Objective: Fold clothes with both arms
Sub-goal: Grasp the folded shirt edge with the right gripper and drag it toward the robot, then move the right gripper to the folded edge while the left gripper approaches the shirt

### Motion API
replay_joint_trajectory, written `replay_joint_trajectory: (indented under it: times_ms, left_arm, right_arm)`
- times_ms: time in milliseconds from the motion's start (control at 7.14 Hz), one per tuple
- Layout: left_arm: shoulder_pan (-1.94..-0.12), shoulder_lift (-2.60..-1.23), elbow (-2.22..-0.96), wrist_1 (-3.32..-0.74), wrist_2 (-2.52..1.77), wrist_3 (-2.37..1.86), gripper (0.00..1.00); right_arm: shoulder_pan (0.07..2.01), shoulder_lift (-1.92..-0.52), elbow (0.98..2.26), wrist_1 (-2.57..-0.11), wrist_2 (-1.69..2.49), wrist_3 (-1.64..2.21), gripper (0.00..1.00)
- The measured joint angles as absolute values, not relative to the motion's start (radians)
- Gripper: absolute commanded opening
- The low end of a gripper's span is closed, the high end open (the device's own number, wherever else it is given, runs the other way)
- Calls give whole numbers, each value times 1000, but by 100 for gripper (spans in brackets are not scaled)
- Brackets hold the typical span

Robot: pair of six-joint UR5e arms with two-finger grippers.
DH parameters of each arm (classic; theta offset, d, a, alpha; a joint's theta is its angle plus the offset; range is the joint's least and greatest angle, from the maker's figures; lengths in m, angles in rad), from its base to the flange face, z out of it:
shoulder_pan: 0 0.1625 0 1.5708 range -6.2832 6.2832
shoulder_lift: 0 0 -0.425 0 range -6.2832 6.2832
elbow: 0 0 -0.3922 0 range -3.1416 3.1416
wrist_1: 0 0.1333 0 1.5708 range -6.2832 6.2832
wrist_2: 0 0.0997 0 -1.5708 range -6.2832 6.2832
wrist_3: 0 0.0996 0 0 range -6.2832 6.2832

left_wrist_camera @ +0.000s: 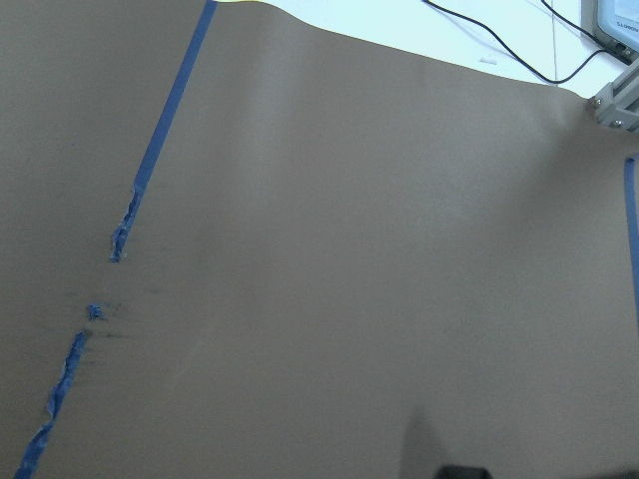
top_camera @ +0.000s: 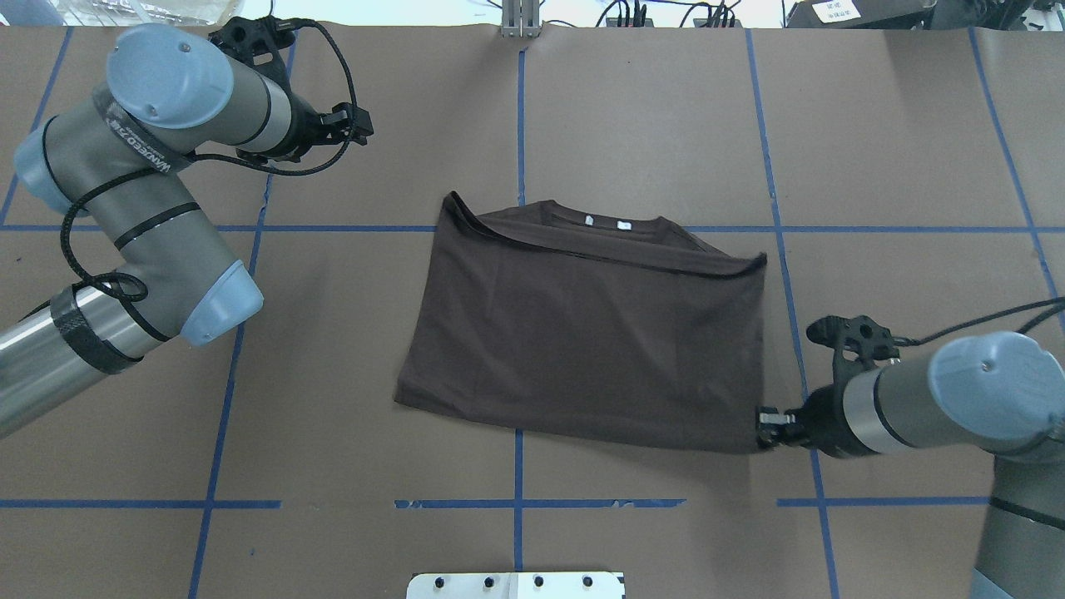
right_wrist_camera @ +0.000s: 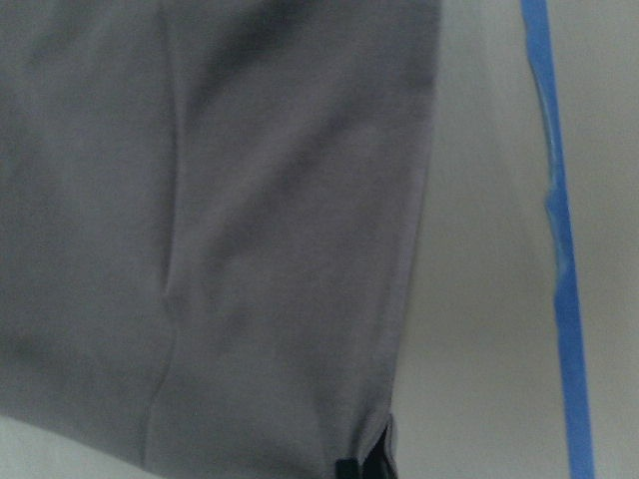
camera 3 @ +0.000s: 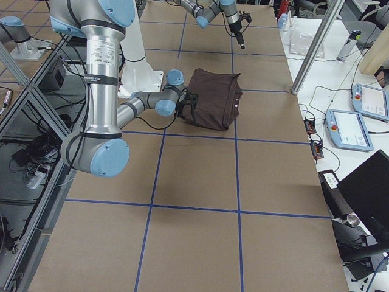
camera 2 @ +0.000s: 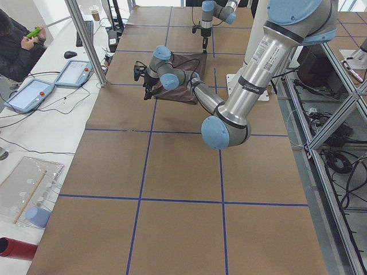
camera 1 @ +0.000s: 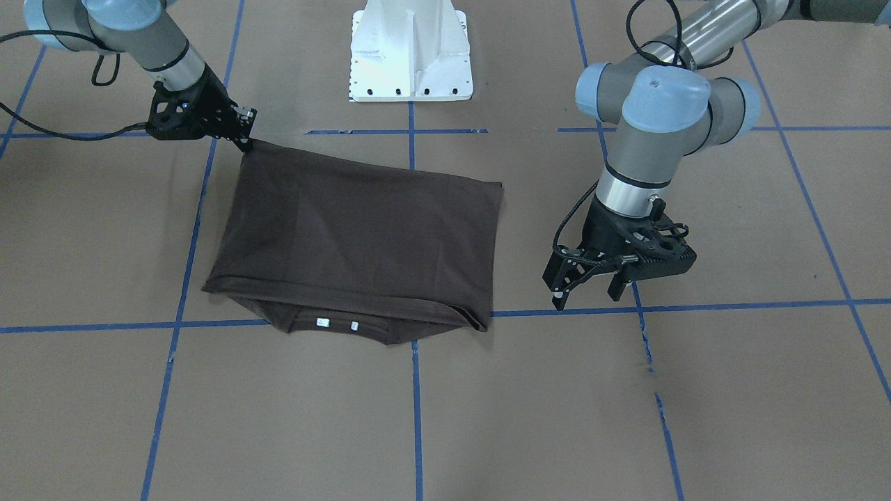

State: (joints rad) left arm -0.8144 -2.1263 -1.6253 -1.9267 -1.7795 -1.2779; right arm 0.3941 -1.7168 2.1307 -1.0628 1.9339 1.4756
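Paper, brown and crossed with blue tape lines (camera 1: 752, 305), covers the table (camera 1: 731, 417) in front of me. The dark brown T-shirt (camera 1: 355, 229) lies near the middle of it, just out from the white base pedestal (camera 1: 411, 56). It is folded over on itself into a rough rectangle. On the side away from the robot the ribbed collar (camera 1: 348, 328) pokes out from under the top layer, and two small white neck tags (camera 1: 322, 322) show there.

The right gripper (camera 1: 245, 139) sits low at the shirt's corner nearest the robot on its right-hand side. Its fingers are closed narrowly on the fabric, and the corner is drawn up into a small point where they pinch it. From the right wrist camera I see only smooth cloth, a strip of paper with tape beside it, and a dark fingertip (right_wrist_camera: 364, 464) at the cloth's edge.

The left gripper (camera 1: 587, 298) hangs above bare paper well off to the shirt's other side, apart from the cloth. Its fingers are spread wide with nothing between them. The left wrist camera shows only paper, frayed tape and the far table edge.
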Motion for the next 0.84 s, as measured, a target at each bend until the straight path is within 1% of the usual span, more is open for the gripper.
replay_joint_trajectory:
  times_ms: [140, 280, 420, 560, 700, 840]
  left_arm:
    - [-810, -2124, -1642, -1926, -1783, -1287, 100]
    - [-803, -2122, -1665, -1923, -1807, -1323, 100]
    - [-781, -2105, -1708, -1914, -1848, -1386, 99]
    - [-732, -2069, -1789, -1874, -1872, -1470, 92]
    - [-660, -2041, -1871, -1796, -1872, -1570, 88]
    - [-565, -2033, -1916, -1722, -1838, -1686, 84]
  right_arm:
    - [345, -1766, 2173, -1058, 1965, 1477, 100]
    - [322, -1781, 2197, -1045, 1984, 1479, 100]
    - [329, -1766, 2206, -1030, 1983, 1481, 100]
    - [372, -1713, 2195, -1021, 1964, 1482, 100]
    - [429, -1650, 2176, -1017, 1936, 1483, 100]
    - [483, -1593, 2160, -1017, 1908, 1483, 100]
